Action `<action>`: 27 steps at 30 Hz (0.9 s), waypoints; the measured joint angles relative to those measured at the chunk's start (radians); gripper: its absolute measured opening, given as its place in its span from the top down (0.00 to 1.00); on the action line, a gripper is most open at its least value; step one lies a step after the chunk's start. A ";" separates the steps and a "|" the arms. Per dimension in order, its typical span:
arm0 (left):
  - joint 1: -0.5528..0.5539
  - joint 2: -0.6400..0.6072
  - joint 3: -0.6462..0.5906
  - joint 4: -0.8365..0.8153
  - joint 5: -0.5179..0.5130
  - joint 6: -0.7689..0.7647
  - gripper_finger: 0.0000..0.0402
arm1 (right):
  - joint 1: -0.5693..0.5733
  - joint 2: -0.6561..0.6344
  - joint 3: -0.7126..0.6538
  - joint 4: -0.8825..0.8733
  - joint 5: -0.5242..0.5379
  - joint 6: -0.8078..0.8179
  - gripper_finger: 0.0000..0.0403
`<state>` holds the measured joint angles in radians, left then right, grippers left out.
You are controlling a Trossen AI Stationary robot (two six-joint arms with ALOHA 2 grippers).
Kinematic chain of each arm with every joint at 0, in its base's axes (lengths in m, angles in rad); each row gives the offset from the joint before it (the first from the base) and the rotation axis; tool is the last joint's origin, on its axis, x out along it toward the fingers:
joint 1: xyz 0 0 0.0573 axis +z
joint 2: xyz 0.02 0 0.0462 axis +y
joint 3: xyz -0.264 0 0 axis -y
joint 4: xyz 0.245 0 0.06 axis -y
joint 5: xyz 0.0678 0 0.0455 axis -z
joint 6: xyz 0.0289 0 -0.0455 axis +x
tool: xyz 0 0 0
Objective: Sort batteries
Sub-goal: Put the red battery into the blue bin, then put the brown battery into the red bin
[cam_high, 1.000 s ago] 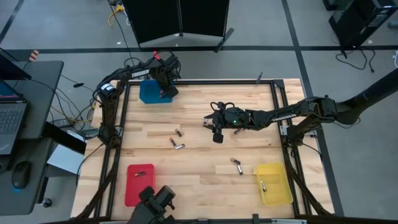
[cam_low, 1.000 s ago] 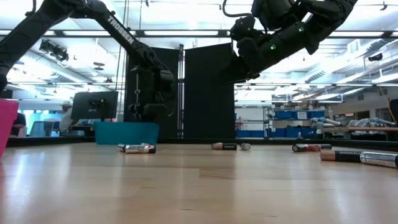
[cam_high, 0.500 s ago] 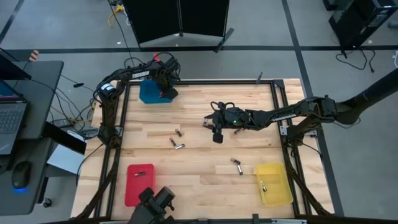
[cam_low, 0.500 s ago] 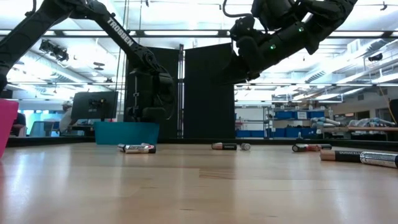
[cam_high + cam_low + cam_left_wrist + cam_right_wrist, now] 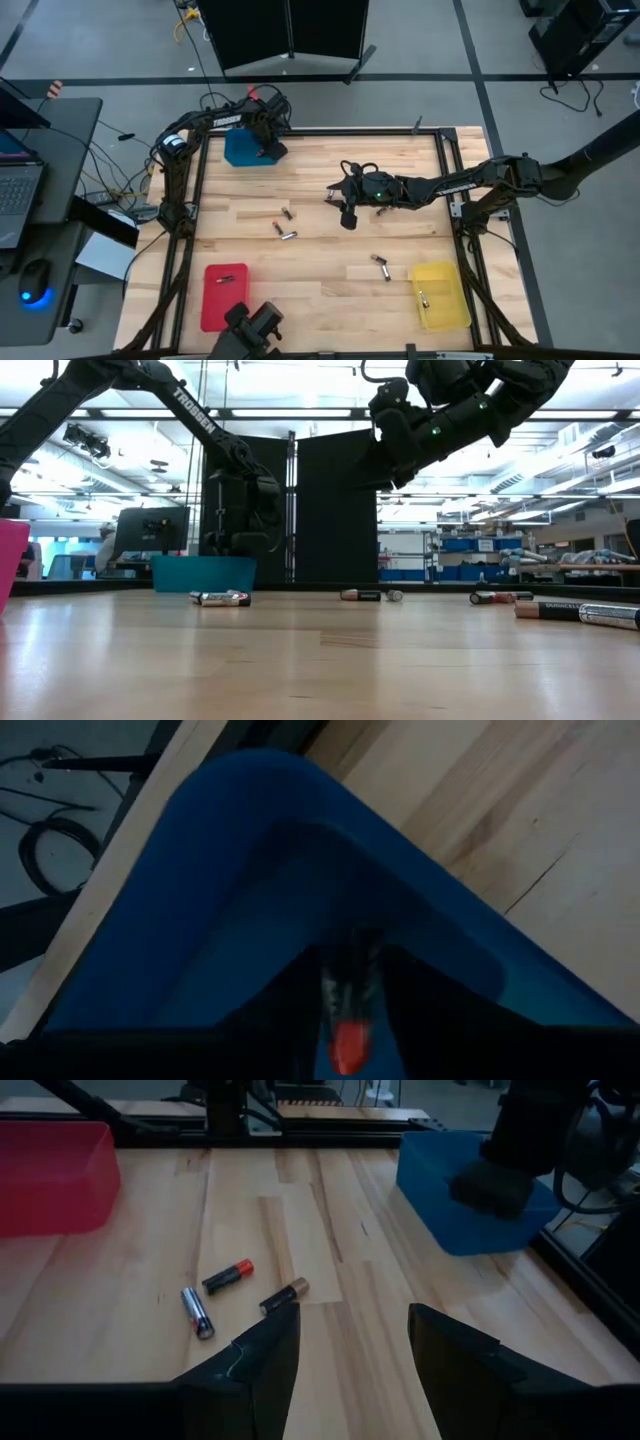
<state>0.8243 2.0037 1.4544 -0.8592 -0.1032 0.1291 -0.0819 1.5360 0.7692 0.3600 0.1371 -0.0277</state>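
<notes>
Left gripper (image 5: 268,150): I see it low over the blue plastic tray (image 5: 238,149), a red-tipped battery (image 5: 346,1010) blurred between its fingers, grip unclear | Right gripper (image 5: 345,1342): I see it spread wide, empty, above mid-table | Loose cylindrical batteries (image 5: 227,1276): scattered on the wooden table (image 5: 320,290), some too small to identify.

My arms are dark, jointed links with black cables looped along them. My left arm (image 5: 215,122) carries white lettering on its upper link. My right arm (image 5: 450,185) shows a small green light near the wrist.
</notes>
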 joint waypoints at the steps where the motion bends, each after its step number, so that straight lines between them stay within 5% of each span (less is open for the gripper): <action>1: 0.000 0.000 0.000 -0.001 0.000 0.000 0.69 | -0.001 0.000 0.000 0.001 0.000 -0.001 0.51; 9: -0.002 -0.016 0.000 -0.011 -0.015 0.010 0.59 | -0.008 0.000 0.000 0.000 0.000 -0.001 0.51; 18: -0.031 -0.171 -0.020 0.054 -0.019 0.020 0.66 | -0.019 0.000 0.000 -0.033 0.000 -0.009 0.56; 27: -0.144 -0.449 -0.375 0.520 0.031 -0.003 0.72 | -0.041 0.000 0.000 -0.115 0.000 -0.009 0.85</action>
<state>0.6802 1.5546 1.0790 -0.3395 -0.0724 0.1265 -0.1224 1.5360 0.7692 0.2446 0.1371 -0.0367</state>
